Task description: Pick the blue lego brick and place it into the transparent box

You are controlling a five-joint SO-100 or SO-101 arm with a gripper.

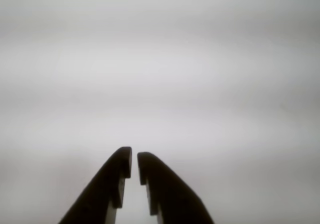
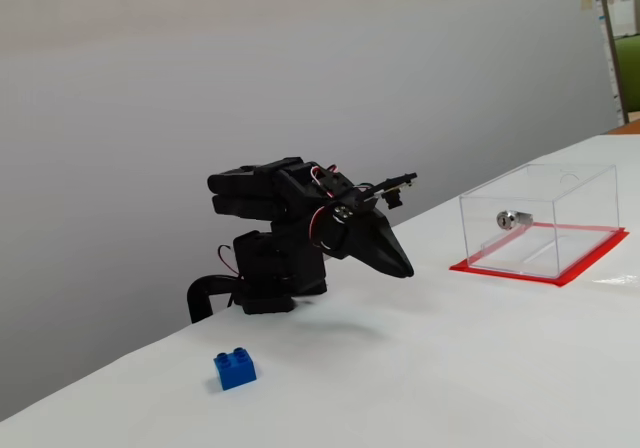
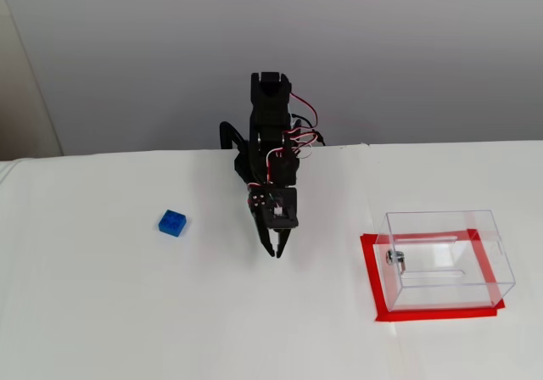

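The blue lego brick point(image 2: 234, 369) point(image 3: 172, 222) lies on the white table, to the left of the arm in both fixed views. The transparent box point(image 2: 540, 218) point(image 3: 447, 257) stands on a red base at the right, with a silver cylinder lock point(image 3: 394, 258) on its wall. My black gripper point(image 1: 134, 166) point(image 2: 404, 266) point(image 3: 277, 250) hovers between the two, low over the table and pointing down. Its fingers nearly touch, with only a thin slit and nothing between them. The wrist view shows only the fingertips over blank white table; brick and box are out of that view.
A grey wall runs behind the table. The arm's base point(image 2: 265, 283) sits at the table's back edge. A shelf point(image 2: 622, 38) shows at the far right of one fixed view.
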